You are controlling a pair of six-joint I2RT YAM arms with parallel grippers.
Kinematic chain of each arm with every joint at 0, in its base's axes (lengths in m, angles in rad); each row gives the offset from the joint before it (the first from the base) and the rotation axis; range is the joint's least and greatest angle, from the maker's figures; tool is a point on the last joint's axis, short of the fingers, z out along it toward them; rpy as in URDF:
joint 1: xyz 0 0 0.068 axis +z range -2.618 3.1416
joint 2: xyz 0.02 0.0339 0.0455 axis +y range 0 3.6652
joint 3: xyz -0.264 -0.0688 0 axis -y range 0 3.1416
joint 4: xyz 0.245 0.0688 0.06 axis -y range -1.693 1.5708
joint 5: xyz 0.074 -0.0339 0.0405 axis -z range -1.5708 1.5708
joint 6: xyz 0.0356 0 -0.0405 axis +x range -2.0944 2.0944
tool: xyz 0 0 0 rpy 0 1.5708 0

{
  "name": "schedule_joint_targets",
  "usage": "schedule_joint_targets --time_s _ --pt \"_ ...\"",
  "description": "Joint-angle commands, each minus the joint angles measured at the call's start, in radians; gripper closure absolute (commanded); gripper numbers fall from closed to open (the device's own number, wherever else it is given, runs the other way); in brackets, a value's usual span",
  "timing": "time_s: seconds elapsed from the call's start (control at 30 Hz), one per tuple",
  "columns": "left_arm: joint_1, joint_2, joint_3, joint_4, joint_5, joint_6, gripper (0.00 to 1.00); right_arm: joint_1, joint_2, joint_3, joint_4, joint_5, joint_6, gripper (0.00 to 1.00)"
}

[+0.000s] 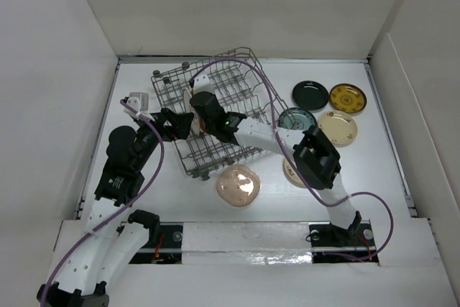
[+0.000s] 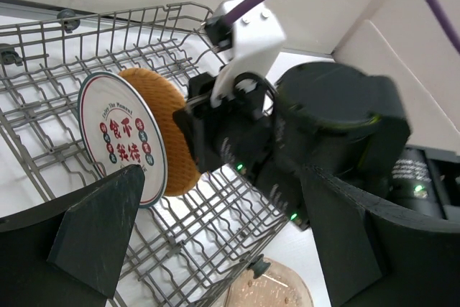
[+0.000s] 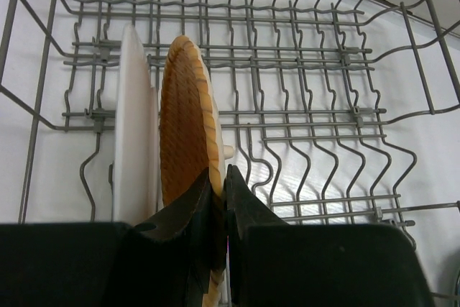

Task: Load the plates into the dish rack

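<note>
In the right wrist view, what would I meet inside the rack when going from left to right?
white plate → orange plate, pinched at its rim by the right gripper → bare wires of the dish rack

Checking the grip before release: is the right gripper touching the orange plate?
Touching. The right wrist view shows the right gripper pinching the rim of the orange plate, with both fingers pressed against it and no gap visible.
</note>
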Motion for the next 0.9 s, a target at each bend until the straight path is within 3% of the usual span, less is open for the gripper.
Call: schedule_joint_targets --time_s 0.0,0.23,0.3,0.33,0.43,0.63,0.87 --pt "-0.004 -0.013 -0.003 0.046 0.012 0.011 0.11 0.034 0.025 0.099 0.037 0.121 -0.035 1.00" --pt "-0.004 -0.013 -0.001 0.046 0.015 0.011 0.11 0.044 0.067 0.154 -0.015 0.104 0.061 0.99" --pt "-0.004 -0.015 -0.003 0.046 0.012 0.011 0.11 0.044 0.061 0.148 -0.011 0.101 0.092 0.90" --pt "-0.004 -0.015 -0.003 0.046 0.014 0.011 0.11 0.044 0.056 0.136 -0.006 0.090 0.115 0.77" --pt "-0.004 -0.016 -0.004 0.046 0.014 0.011 0.11 0.033 0.025 0.106 -0.008 0.052 0.155 0.57" --pt "-0.004 -0.016 -0.004 0.049 0.015 0.011 0.11 -0.002 -0.117 -0.022 0.014 -0.025 0.207 0.44" --pt "-0.004 -0.010 -0.006 0.054 0.018 0.008 0.12 -0.022 -0.399 -0.316 0.155 -0.134 0.228 0.34"
